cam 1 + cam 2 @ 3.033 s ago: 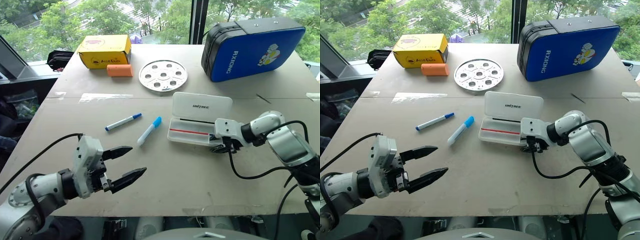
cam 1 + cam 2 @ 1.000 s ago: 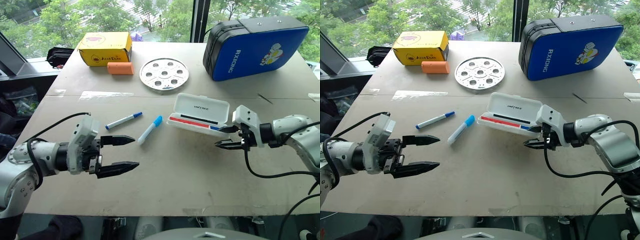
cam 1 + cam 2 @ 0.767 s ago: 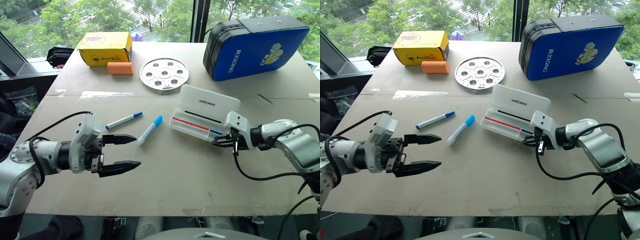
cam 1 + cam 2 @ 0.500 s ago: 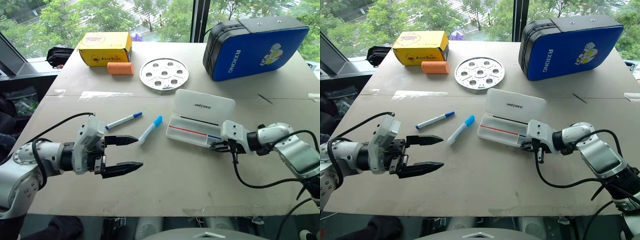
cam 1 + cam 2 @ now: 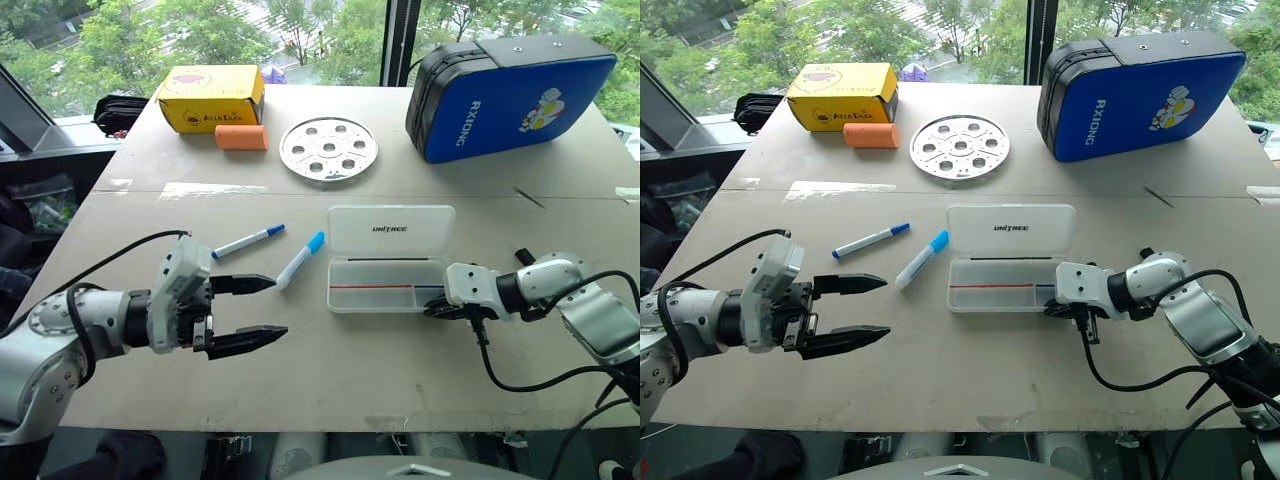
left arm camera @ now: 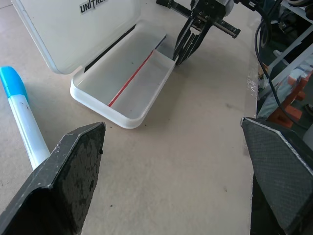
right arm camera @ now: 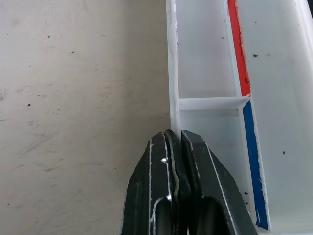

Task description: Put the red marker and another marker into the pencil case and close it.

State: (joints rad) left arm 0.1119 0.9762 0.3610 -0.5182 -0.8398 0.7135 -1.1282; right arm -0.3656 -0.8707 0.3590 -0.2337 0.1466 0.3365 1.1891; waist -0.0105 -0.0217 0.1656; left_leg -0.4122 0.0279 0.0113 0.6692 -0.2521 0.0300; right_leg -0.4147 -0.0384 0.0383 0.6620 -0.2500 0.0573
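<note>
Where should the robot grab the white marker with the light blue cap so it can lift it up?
Best on the bare white barrel, about the middle of the light-blue-capped marker, coming down from above. It lies flat and slanted on the table, so the fingers should straddle it across its width. The open left gripper is the nearer one. The slimmer dark-blue-capped marker lies apart, so it should not get in the way.

The pencil case [image 5: 385, 270] is a flat, translucent white plastic box with rounded corners; it lies open on the desk [image 5: 400, 370], its hinged lid [image 5: 391, 229] raised on the far side, with black "UNITREE" print on it; the shallow tray faces up, with a small divided compartment at its right end; a red stripe [image 5: 370, 286], very slim and straight, runs lengthwise inside the tray, along its divider wall, and shows blue at its right end.
</note>
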